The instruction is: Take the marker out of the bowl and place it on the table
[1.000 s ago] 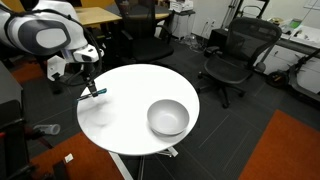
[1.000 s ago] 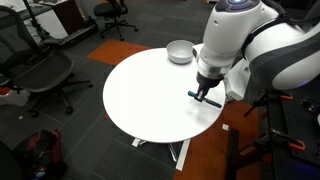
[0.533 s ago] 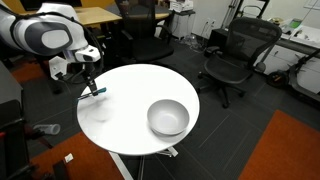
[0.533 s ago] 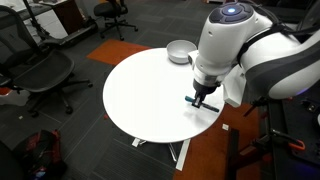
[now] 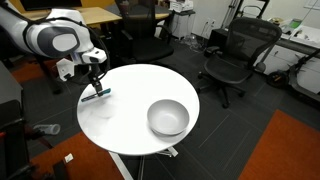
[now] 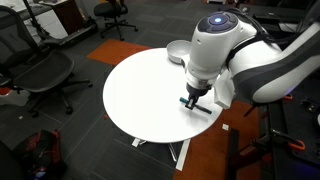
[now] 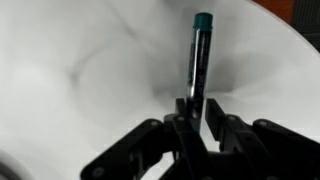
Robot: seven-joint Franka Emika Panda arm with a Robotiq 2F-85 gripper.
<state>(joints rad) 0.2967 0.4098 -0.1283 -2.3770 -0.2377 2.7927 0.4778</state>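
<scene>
1. Marker (image 7: 201, 55), teal-capped and slim, is sitting out of the bowl, with its lower end showing between the two fingers of the gripper (image 7: 199, 108) in the wrist view.
2. The jaws are partly open and opening, on either side of the marker's lower end; the teal end is pointing away from the wrist camera.
3. In an exterior view the marker (image 5: 96, 93) is lying almost level just above the white top of the table (image 5: 130, 110), near the rim closest to the arm (image 5: 55, 38). Whether it is touching the surface cannot be told.
4. The gripper (image 5: 95, 84) is pointing straight down over that spot.
5. The bowl (image 5: 168, 117) is standing upright on the opposite side of the table, well apart from the marker.
6. In an exterior view from the opposite side, the white arm (image 6: 215, 45) is leaning in over the table (image 6: 140, 95), its gripper (image 6: 195, 98) releasing the marker (image 6: 197, 104) low near the rim, while the bowl (image 6: 177, 52) is peeking out from behind the arm at the far edge.
7. A black office chair (image 5: 235, 55) is standing on the dark carpet beyond the table.
</scene>
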